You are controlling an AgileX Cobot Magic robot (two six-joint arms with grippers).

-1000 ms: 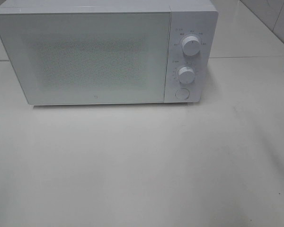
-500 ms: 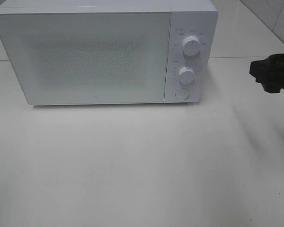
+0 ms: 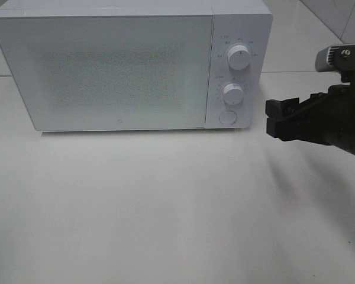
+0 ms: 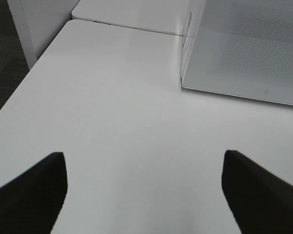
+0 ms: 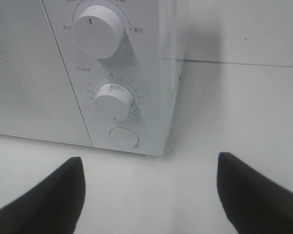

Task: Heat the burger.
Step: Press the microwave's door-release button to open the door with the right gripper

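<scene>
White microwave [image 3: 244, 29], frosted door [image 3: 106, 71] hides inside, right fingers [image 3: 278, 129] apart, arm [image 3: 343, 127] cropped.

Bright, even light; soft, hazy shadows.

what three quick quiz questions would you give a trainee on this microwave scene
1. True or false: the microwave has its door shut.
2. Which gripper shows in the high view? A) left B) right C) both
3. What sits just below the lower knob?
Key: 1 true. 2 B, the right gripper, jaws apart and empty. 3 a round button.
</scene>
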